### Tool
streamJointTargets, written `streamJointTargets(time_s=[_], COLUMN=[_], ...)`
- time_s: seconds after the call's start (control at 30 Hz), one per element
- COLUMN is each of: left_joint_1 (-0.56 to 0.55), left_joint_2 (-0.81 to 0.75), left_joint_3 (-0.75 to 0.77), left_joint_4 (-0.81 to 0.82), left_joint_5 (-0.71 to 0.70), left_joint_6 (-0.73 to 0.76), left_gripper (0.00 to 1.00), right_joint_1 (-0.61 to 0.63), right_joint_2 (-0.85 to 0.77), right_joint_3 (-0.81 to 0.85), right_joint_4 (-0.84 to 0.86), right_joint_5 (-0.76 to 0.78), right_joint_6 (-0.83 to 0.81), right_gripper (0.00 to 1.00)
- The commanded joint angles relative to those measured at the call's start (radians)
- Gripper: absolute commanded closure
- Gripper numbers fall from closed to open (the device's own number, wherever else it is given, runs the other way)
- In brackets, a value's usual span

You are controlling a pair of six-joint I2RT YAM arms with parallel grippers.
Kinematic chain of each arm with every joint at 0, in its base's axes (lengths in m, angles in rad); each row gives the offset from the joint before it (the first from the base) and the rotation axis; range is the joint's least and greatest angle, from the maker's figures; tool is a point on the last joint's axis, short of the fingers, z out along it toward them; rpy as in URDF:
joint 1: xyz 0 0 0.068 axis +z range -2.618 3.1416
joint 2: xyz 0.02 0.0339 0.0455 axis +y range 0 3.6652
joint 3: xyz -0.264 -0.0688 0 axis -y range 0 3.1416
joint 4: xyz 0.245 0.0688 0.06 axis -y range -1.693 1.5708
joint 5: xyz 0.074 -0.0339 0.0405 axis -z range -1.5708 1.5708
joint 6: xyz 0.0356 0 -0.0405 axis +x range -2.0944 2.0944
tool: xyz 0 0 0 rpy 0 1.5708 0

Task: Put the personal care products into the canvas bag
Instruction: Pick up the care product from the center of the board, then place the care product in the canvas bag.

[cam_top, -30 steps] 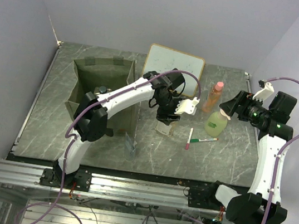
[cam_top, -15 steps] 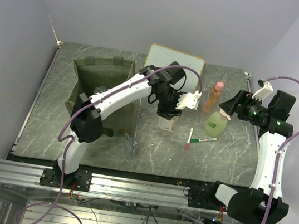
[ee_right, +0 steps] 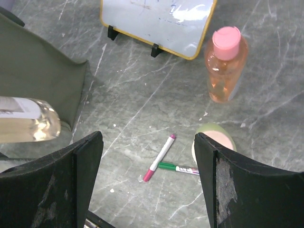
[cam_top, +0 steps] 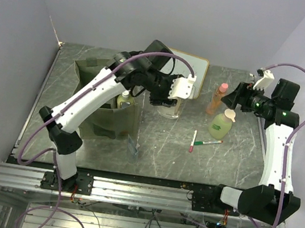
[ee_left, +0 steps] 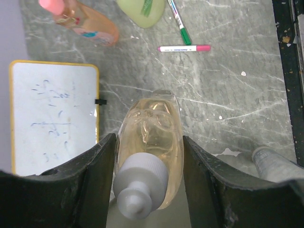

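Small wood-framed whiteboard with blue scribbles stands on little black feet on the grey marble table. Pink marker and green marker lie nearby in a V.

A boxy olive-green canvas bag stands left on the grey table, a yellow-green white-capped plastic bottle inside near its right wall. Just right of the bag, the left gripper holds a clear amber plastic bottle before the wood-framed whiteboard. Right of the board stands an orange pink-capped bottle, a green peach-pump bottle just in front. A red marker pen and a green marker pen lie before those (ends nearly meeting). A small clear bottle lies by the bag's front right corner.
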Motion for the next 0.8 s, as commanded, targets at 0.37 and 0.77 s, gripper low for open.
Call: streamJointTargets(time_s=[0.37,0.77], left_joint_1=[0.141,0.408], left_joint_2=[-0.199,-0.285], left_joint_3=[0.206,0.272], left_joint_4=[0.037,0.071], left_joint_5=[0.062,0.196], left_joint_6=[0.008,-0.079], left_gripper=[0.93,0.93], right_joint_1=[0.246,0.299], right_joint_2=[0.117,0.153], right_joint_3=[0.168,0.182], right_joint_4=[-0.003,0.002], right_joint_5=[0.052,0.081], right_joint_6=[-0.126,-0.131], right_gripper=[0.21,0.21])
